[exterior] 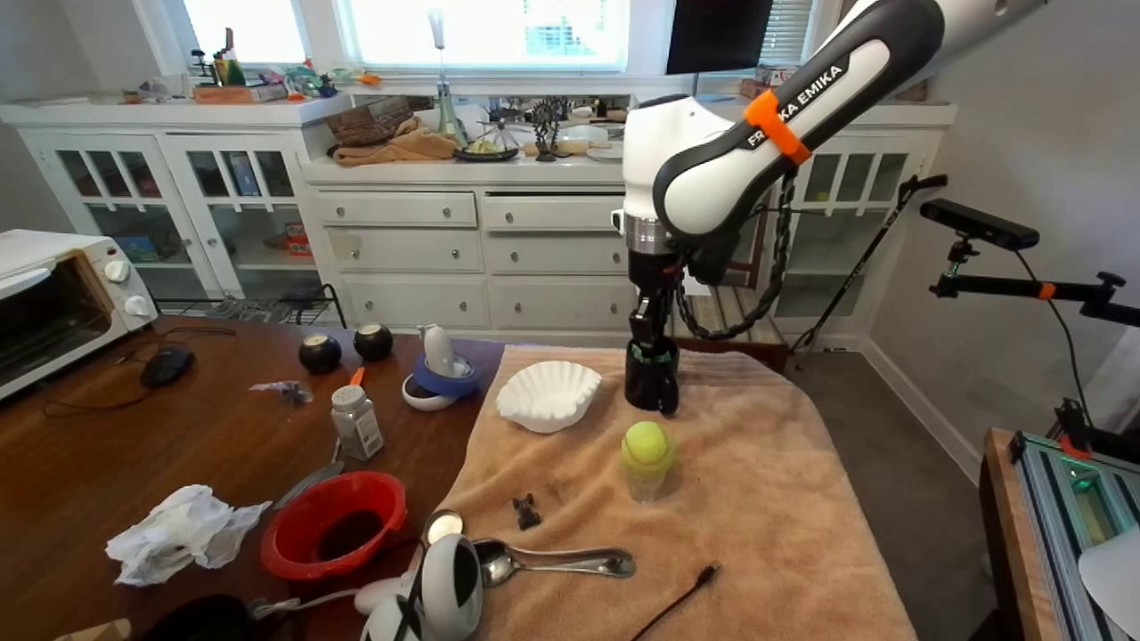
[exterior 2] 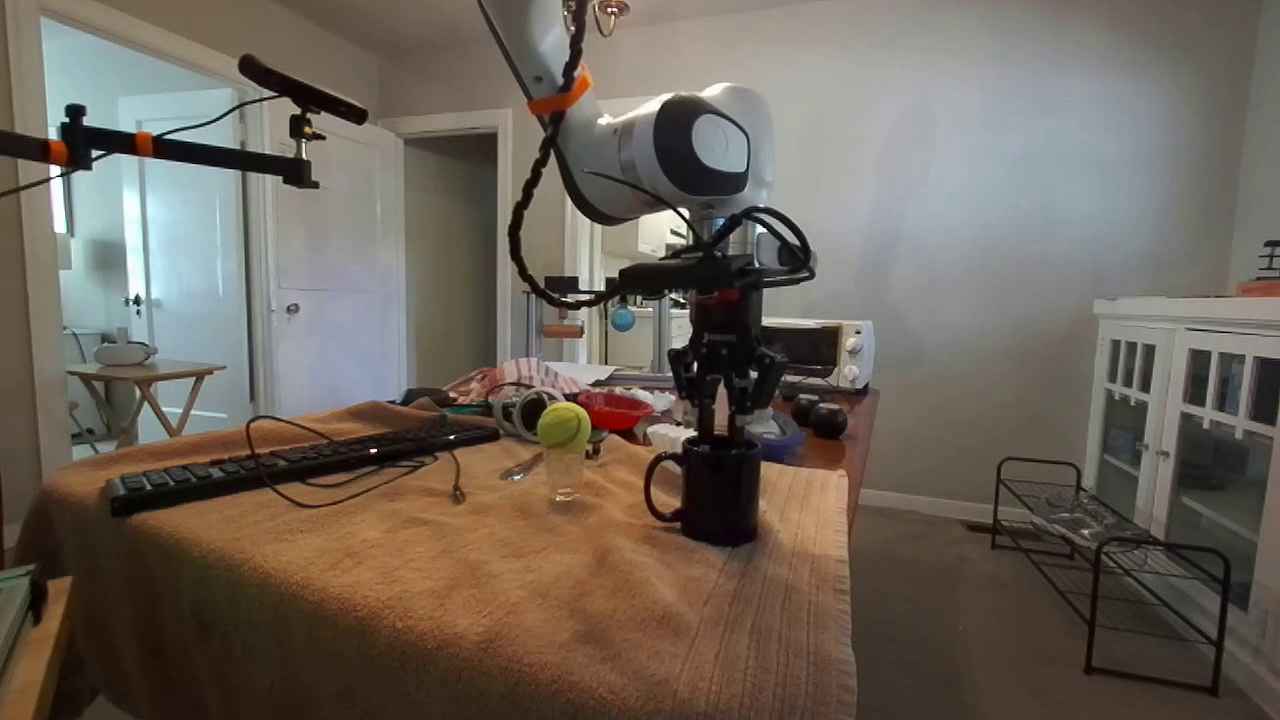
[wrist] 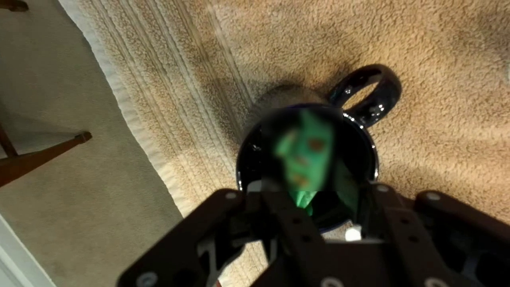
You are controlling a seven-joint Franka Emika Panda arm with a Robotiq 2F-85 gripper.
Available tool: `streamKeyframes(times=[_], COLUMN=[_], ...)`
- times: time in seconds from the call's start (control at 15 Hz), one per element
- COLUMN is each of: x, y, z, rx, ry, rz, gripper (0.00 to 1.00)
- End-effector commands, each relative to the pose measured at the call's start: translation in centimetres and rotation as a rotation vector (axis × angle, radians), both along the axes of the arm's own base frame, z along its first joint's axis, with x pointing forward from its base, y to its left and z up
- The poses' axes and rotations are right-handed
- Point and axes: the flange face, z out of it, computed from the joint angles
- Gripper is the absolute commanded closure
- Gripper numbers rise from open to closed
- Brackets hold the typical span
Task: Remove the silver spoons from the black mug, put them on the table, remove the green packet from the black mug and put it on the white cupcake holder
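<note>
White cabinets (exterior: 401,258) with drawers line the far side of a room. In front stands a draped tabletop (exterior: 775,543), covered by a tan cloth (exterior 2: 520,600), with a dark wooden tabletop (exterior: 80,463) next to it. A white and black robot arm (exterior: 712,191) with an orange band reaches over the cloth, its lower end pointing straight down. A white toaster oven (exterior: 76,307) sits on the wood, and in an exterior view a black keyboard (exterior 2: 340,455) lies along the cloth. The black end effector (exterior 2: 722,420) reaches into the mouth of the black mug (exterior 2: 722,500). Its fingers (exterior 2: 706,412) stand apart at the rim; their tips are hidden inside, so whether they touch anything there cannot be told. A red bowl (exterior: 294,525) rests on the wood. The white cupcake holder (exterior: 539,411), shallow and crinkled, sits on the cloth near the mug, apart from it. Silver spoons (exterior: 583,562) lie on the cloth, just beside a white rounded device (exterior: 438,586). The mug stands upright near the cloth's edge, and its handle shows clearly in the wrist view. A small shaker (exterior: 356,429) stands upright on the wood near the bowl. A yellow-green ball (exterior: 648,442) rests on a clear cup (exterior: 647,485) in both exterior views. The green packet (wrist: 310,155) is inside the mug, partly behind the end effector in the wrist view, its printed face blurred.
</note>
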Motion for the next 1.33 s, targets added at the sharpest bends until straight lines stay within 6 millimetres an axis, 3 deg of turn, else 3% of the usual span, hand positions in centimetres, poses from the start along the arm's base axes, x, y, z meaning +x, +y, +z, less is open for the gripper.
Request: streamKeyframes(times=[0.0, 0.73, 0.8, 0.93, 1.07, 1.27], x=[-0.8, -1.0, -1.0, -0.9, -0.9, -1.0], y=[-0.2, -0.9, -0.8, -0.9, -0.9, -1.0], z=[-0.5, -3.3, -3.4, -3.3, -3.2, -2.8], rx=[0.014, 0.027, 0.028, 0.027, 0.024, 0.021], ry=[0.006, 0.069, 0.07, 0.066, 0.063, 0.054], rz=[-0.025, -0.051, -0.052, -0.052, -0.054, -0.057], gripper=[0.6, 0.63, 0.83, 0.88, 1.0, 0.99])
